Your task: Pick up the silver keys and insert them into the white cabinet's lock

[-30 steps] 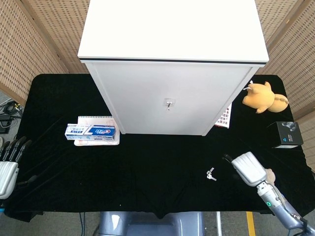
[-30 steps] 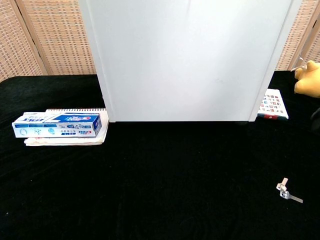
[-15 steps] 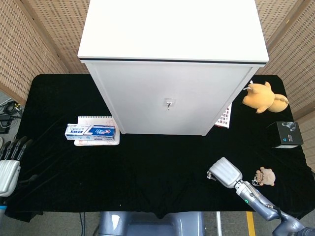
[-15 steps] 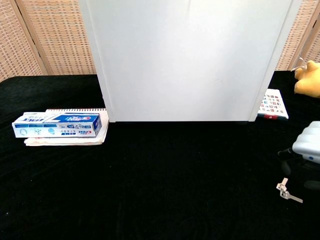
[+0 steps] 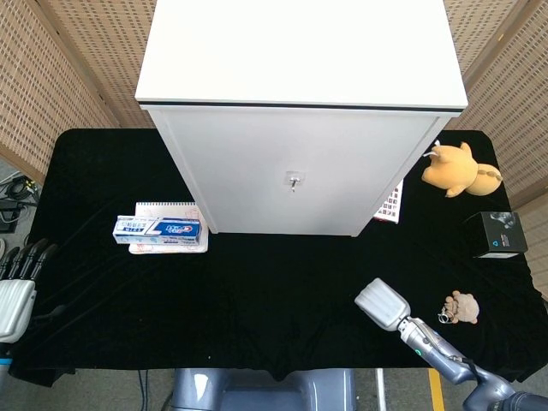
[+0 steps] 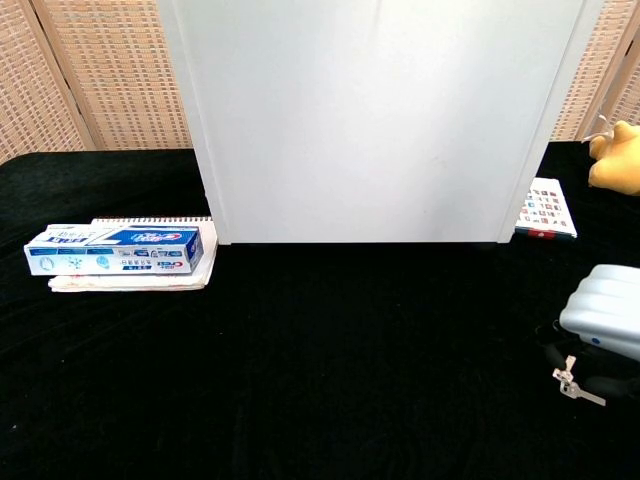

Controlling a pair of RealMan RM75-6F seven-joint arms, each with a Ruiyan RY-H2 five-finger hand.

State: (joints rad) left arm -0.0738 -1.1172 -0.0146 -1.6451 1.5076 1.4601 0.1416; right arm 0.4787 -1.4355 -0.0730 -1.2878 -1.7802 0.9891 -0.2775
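Observation:
The white cabinet [image 5: 295, 163] stands at the back middle of the black table, its small silver lock [image 5: 294, 180] in the door front. The silver keys [image 6: 576, 384] lie flat on the cloth at the front right, seen in the chest view only. My right hand [image 6: 603, 315] hovers just above and behind them with its dark fingers pointing down on either side, holding nothing. In the head view the right hand [image 5: 382, 304] covers the keys. My left hand [image 5: 15, 287] hovers above the table's left edge, fingers straight and apart, holding nothing.
A toothpaste box [image 5: 159, 228] lies on a notebook left of the cabinet. To the right are a yellow plush toy [image 5: 455, 169], a black box [image 5: 498, 234], a small brown charm [image 5: 460, 307] and a booklet [image 6: 546, 210] by the cabinet's corner.
My right hand has moved left and slightly forward, from right of the keys to directly over them, hiding them in the head view. The keys and left hand have not moved.

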